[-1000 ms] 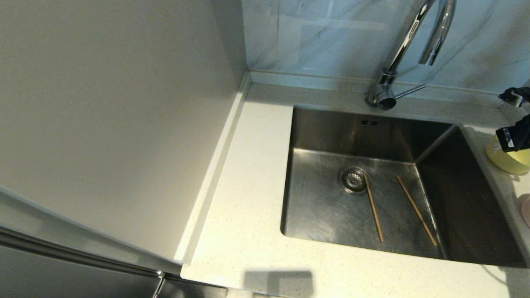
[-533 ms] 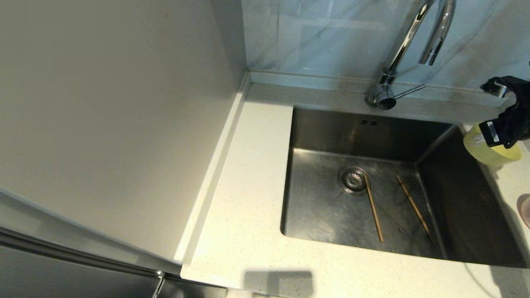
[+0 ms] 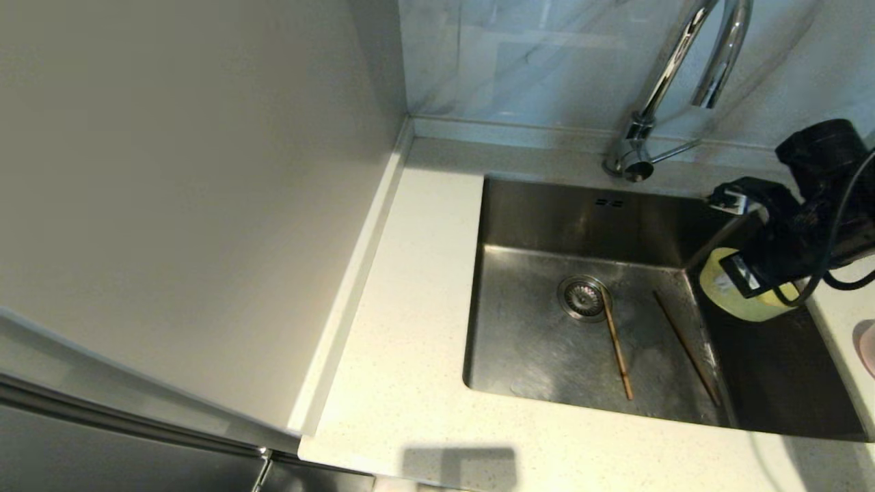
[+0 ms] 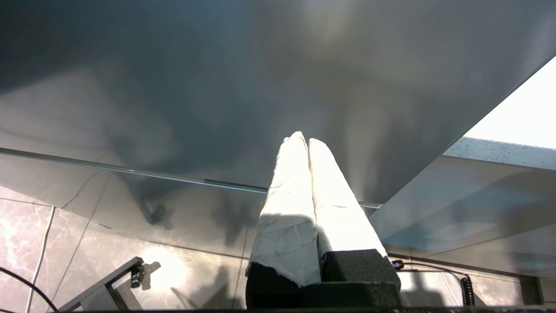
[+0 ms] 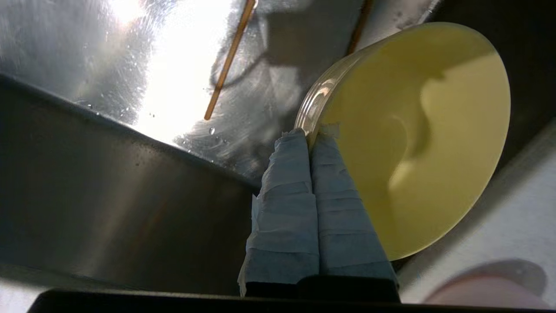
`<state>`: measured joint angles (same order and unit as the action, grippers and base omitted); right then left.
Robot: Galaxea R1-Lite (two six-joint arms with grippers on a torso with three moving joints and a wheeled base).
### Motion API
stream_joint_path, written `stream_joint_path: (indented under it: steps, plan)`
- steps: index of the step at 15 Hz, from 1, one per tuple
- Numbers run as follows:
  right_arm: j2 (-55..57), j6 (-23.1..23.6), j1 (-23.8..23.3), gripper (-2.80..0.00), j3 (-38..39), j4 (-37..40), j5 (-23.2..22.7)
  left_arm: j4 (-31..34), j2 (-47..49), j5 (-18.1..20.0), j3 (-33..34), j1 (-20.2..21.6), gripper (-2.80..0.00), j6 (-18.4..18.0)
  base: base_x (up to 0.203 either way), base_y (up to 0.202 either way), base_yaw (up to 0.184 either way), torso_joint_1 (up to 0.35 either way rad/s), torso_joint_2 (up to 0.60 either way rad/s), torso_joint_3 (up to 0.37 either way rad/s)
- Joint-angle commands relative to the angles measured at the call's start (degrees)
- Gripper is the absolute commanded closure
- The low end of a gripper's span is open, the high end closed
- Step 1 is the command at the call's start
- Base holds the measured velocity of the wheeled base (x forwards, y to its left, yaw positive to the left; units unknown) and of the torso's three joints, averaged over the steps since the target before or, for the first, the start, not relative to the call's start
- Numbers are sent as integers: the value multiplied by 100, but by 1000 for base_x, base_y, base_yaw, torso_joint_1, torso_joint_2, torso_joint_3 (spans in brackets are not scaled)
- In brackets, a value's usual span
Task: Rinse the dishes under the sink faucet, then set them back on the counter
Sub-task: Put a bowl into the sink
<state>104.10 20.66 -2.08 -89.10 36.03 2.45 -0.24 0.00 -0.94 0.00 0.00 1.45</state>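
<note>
My right gripper is shut on the rim of the yellow-green bowl and holds it tilted above the right side of the sink. In the right wrist view the taped fingers pinch the bowl at its edge. Two brown chopsticks lie apart on the basin floor, one touching the drain strainer. The chrome faucet rises behind the sink; no water shows. The pale pink bowl sits on the counter at the far right edge. My left gripper is shut on nothing, out of the head view.
A tall pale cabinet side fills the left, with a raised rim along the counter. The marbled wall panel stands behind the faucet. The faucet's side lever points right, near my right arm.
My right gripper has carried the yellow-green bowl leftward off the counter's right side to above the sink's right part. The chopsticks have not moved.
</note>
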Motion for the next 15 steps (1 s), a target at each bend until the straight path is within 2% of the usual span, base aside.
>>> stream_joint_path:
  steps: [1,4,7,9,13,15]
  plan:
    - [336,-41,431,0,492,-762,526,-2,-18,-3,0,0,0,4,0,0,0,0,0,0]
    - [1026,-309,813,0,821,-1856,1216,-2,-18,-3,0,0,0,4,0,0,0,0,0,0]
    - [1818,-969,977,0,709,-2501,1787,-2,-18,-3,0,0,0,4,0,0,0,0,0,0]
    - [2246,-1232,1002,0,658,-3039,2111,-2,-18,-3,0,0,0,4,0,0,0,0,0,0]
    - [2902,-1650,1039,0,14,-3263,2415,-2,-18,-3,0,0,0,4,0,0,0,0,0,0]
    - [3109,-1672,1043,0,-271,-3241,2500,-2,-18,-3,0,0,0,4,0,0,0,0,0,0]
